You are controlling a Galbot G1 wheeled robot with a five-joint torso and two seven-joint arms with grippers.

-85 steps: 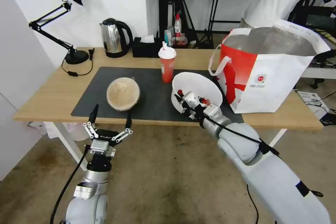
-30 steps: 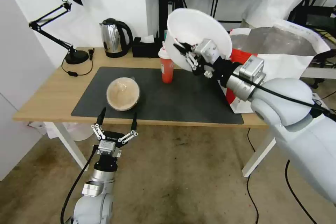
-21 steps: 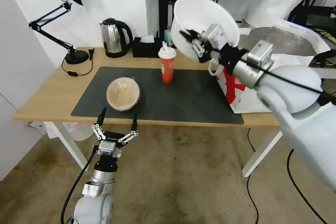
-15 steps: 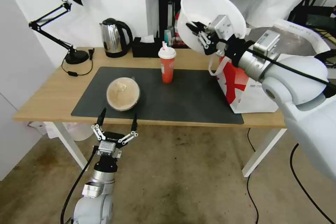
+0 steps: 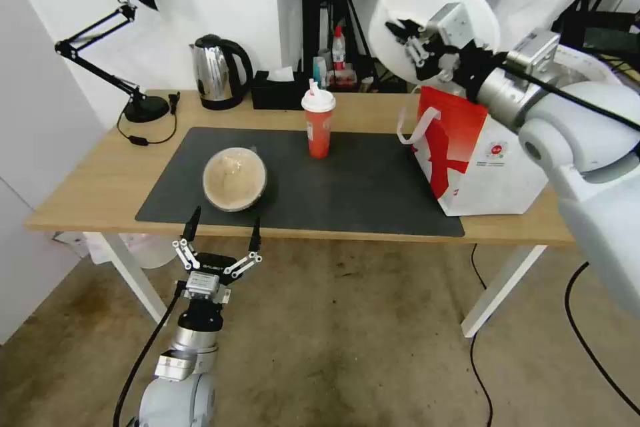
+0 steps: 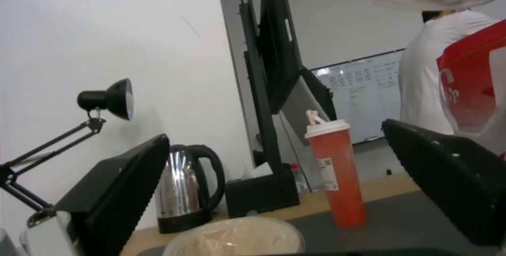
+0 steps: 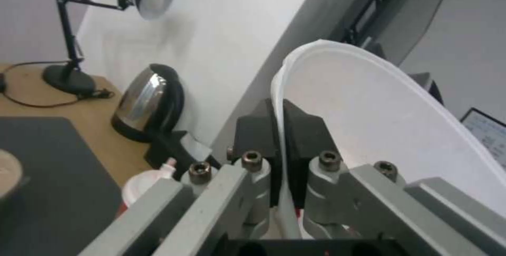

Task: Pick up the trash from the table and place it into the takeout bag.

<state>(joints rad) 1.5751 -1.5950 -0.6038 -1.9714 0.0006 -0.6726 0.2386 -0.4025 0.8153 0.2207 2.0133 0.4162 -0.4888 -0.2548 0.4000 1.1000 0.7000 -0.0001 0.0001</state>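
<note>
Right pincer (image 5: 408, 40) is clenched on the rim of the white bowl (image 5: 427, 0), one finger inside the wall and one outside, and holds it tilted in the air above the takeout bag (image 5: 493, 153). Left pincer (image 5: 221, 230) is released, low before the desk (image 5: 93, 180) edge, near the clear-lidded bowl (image 5: 235, 178). The red cup (image 5: 319, 123) stands on the mat (image 5: 360, 187).

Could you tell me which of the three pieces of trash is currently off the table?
The white plastic bowl, clamped by the right gripper above the takeout bag; the others sit on the mat.
</note>
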